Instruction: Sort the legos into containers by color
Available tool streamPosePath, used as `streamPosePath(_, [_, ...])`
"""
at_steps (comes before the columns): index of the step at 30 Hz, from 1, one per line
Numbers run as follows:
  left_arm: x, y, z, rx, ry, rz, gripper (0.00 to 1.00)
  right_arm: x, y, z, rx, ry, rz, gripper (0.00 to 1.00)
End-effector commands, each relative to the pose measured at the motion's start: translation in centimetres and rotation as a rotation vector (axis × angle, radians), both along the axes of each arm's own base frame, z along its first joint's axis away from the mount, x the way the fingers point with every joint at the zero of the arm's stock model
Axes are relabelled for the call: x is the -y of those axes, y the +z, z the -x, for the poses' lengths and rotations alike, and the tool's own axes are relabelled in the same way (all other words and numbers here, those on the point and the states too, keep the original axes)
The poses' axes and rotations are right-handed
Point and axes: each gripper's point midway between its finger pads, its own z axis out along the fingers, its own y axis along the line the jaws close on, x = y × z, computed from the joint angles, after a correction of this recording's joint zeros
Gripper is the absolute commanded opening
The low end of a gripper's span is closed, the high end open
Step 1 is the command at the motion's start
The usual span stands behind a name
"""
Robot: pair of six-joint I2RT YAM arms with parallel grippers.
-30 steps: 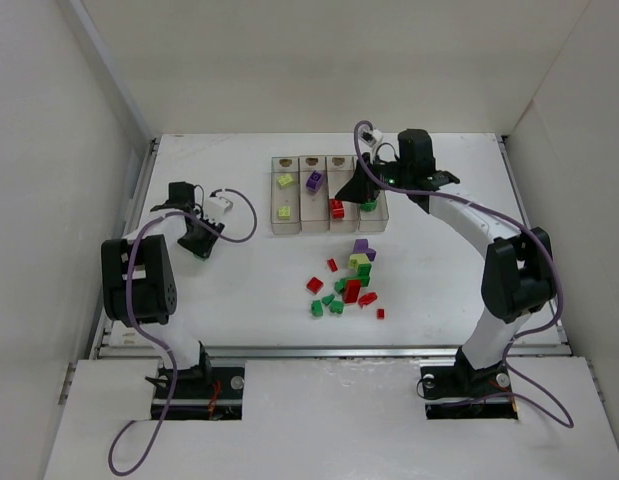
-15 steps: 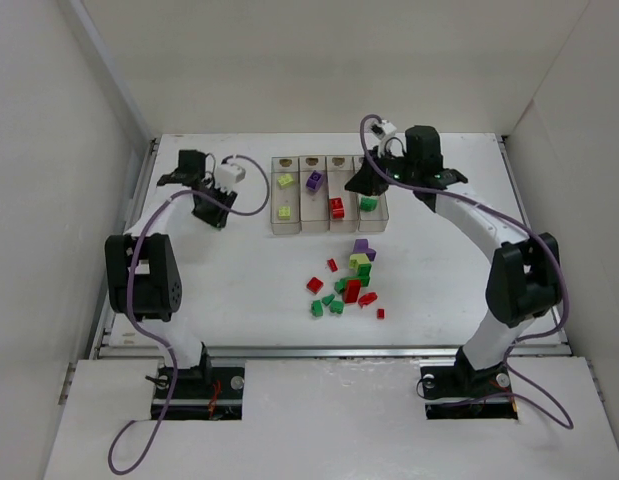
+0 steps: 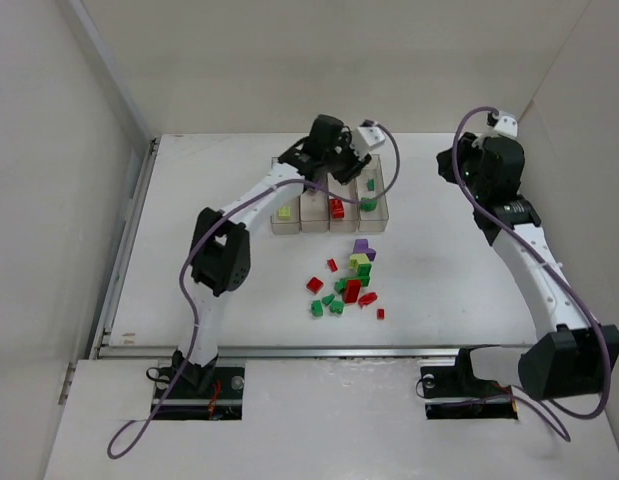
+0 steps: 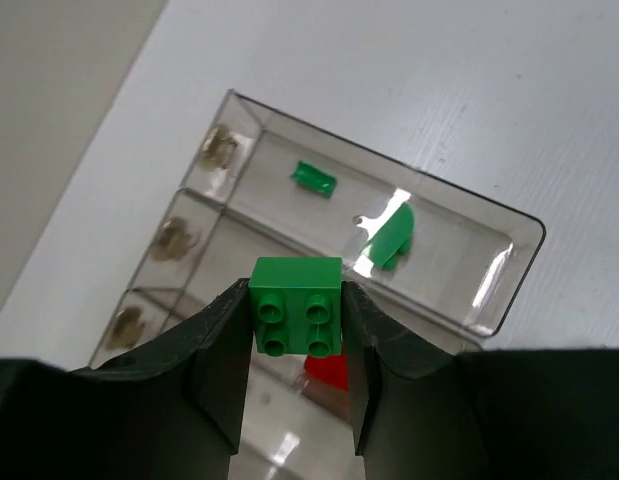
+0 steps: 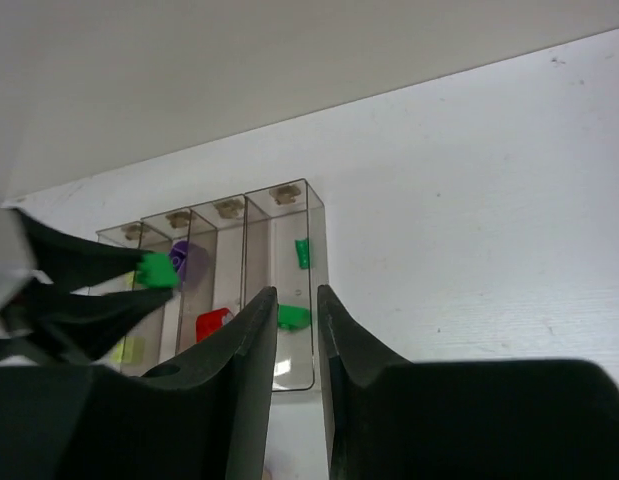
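The left gripper is closed on a green lego, clamped by its side faces between both fingers with the four studs facing the wrist camera. The gripper holds this lego in the air above the row of containers; which compartment lies directly beneath it cannot be determined. Ahead of the left gripper, the end compartment contains two green pieces, one lying close to the tan end piece and one near the middle, apart from each other. Just below the gripped lego, in the adjacent compartment, lies a red lego. A purple lego lies in the compartment after that. The right gripper holds nothing: its fingers stand a narrow gap apart with only air between them. It hangs well apart from the containers, on their green-compartment side, and points toward them. The loose legos lie in a cluster on the surface, on the side of the containers nearer the arm bases, well apart from both grippers.
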Motion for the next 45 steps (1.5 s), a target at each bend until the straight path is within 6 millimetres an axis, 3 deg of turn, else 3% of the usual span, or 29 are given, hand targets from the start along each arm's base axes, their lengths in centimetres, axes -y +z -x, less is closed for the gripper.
streamPosePath(1, [3.8, 0.3, -1.1, 0.076, -0.037, 0.091, 0.0, 2.2, 0.8, 1.3, 0.041, -0.135, -0.011, 0.28])
streamPosePath(3, [5.6, -0.5, -0.9, 0.1, -0.062, 0.096, 0.02, 2.4, 1.7, 2.4, 0.07, -0.133, -0.007, 0.31])
streamPosePath(6, [6.1, -1.5, -1.4, 0.107, -0.062, 0.1, 0.08, 2.4, 2.3, 3.7, 0.09, -0.122, -0.001, 0.32])
streamPosePath(11, [7.0, -2.3, -0.9, 0.118, -0.134, 0.12, 0.38, 2.1, 2.8, 4.6, 0.106, -0.094, 0.015, 0.34])
streamPosePath(12, [7.6, -3.0, -0.4, 0.106, -0.151, 0.118, 0.53, 1.9, 2.8, 4.6, 0.105, -0.079, 0.012, 0.35])
streamPosePath(15, [8.2, -3.0, 0.1, 0.095, -0.164, 0.127, 0.79, 1.4, 2.6, 4.7, 0.097, -0.045, 0.016, 0.49])
streamPosePath(16, [8.1, -2.8, 0.3, 0.095, -0.164, 0.127, 1.0, 1.1, 2.6, 4.8, 0.097, -0.028, 0.024, 0.55])
streamPosePath(17, [7.9, -2.6, 0.5, 0.095, -0.164, 0.127, 1.0, 0.6, 2.6, 4.9, 0.097, 0.002, 0.018, 0.64])
streamPosePath(21, [6.6, 0.0, 0.4, 0.108, -0.056, 0.126, 1.0, -0.2, 1.9, 4.8, 0.071, 0.065, 0.057, 0.82])
streamPosePath(22, [5.7, 2.4, 0.4, 0.133, -0.011, 0.141, 1.0, -0.1, 1.6, 4.9, 0.049, 0.069, 0.072, 0.84])
streamPosePath(24, [2.6, 3.5, -0.2, 0.148, 0.152, 0.101, 1.0, -0.8, 1.2, 5.1, 0.027, 0.1, 0.132, 1.0])
streamPosePath(25, [0.8, 7.1, 0.4, 0.197, 0.214, 0.129, 1.0, -1.0, 0.9, 5.2, 0.012, 0.107, 0.158, 1.0])
streamPosePath(26, [-1.1, 8.5, 0.2, 0.215, 0.292, 0.137, 1.0, -1.1, 0.0, 5.6, -0.022, 0.12, 0.201, 1.0])
streamPosePath(28, [-5.8, 8.6, 0.7, 0.211, 0.466, 0.074, 1.0, -2.6, -0.7, 6.1, -0.049, 0.15, 0.245, 1.0])
streamPosePath(29, [-7.8, 11.5, 2.1, 0.227, 0.498, 0.105, 1.0, -3.3, -1.0, 6.4, -0.059, 0.167, 0.263, 1.0])
streamPosePath(30, [-10.7, 12.1, 2.1, 0.213, 0.583, 0.114, 1.0, -3.9, -1.5, 6.9, -0.074, 0.182, 0.288, 1.0])
streamPosePath(31, [-12.9, 10.3, 3.2, 0.142, 0.649, 0.096, 1.0, -4.1, -2.1, 7.0, -0.086, 0.162, 0.311, 1.0])
streamPosePath(32, [-14.8, 11.9, 4.6, 0.115, 0.702, 0.167, 1.0, -6.3, -3.0, 8.1, -0.098, 0.22, 0.344, 1.0])
streamPosePath(33, [-17.4, 11.6, 4.8, 0.089, 0.739, 0.167, 1.0, -7.5, -3.6, 8.3, -0.105, 0.25, 0.379, 1.0])
streamPosePath(34, [-18.7, 9.1, 5.9, 0.03, 0.755, 0.137, 1.0, -8.8, -4.6, 8.8, -0.117, 0.292, 0.41, 1.0])
streamPosePath(35, [-20.0, 8.3, 6.9, 0.004, 0.792, 0.13, 1.0, -12.3, -5.1, 10.3, -0.105, 0.413, 0.44, 1.0])
streamPosePath(37, [-23.3, 9.0, 9.2, 0.068, 0.947, 0.127, 1.0, -16.5, -8.6, 12.0, -0.141, 0.618, 0.536, 1.0])
streamPosePath(38, [-24.5, 6.2, 10.5, 0.072, 0.998, 0.055, 1.0, -20.1, -9.7, 14.2, -0.141, 0.776, 0.537, 1.0])
streamPosePath(39, [-25.4, 6.7, 11.9, 0.106, 1.031, 0.071, 1.0, -21.7, -10.0, 14.7, -0.147, 0.838, 0.544, 1.0])
streamPosePath(40, [-26.2, 6.0, 12.7, 0.117, 1.056, 0.046, 1.0, -23.3, -12.5, 14.9, -0.206, 0.888, 0.564, 1.0])
streamPosePath(41, [-27.4, 4.2, 13.6, 0.108, 1.111, 0.018, 1.0, -24.4, -13.4, 15.1, -0.22, 0.929, 0.575, 1.0])
streamPosePath(43, [-28.6, 3.3, 15.1, 0.1, 1.131, -0.005, 1.0, -27.4, -13.7, 15.7, -0.229, 1.034, 0.562, 0.96])
streamPosePath(44, [-29.0, 2.8, 15.7, 0.095, 1.146, -0.01, 1.0, -28.3, -16.1, 15.7, -0.286, 1.067, 0.588, 0.94])
streamPosePath(45, [-29.5, 1.6, 16.3, 0.085, 1.158, -0.025, 1.0, -29.2, -17.0, 16.3, -0.3, 1.107, 0.609, 0.91])
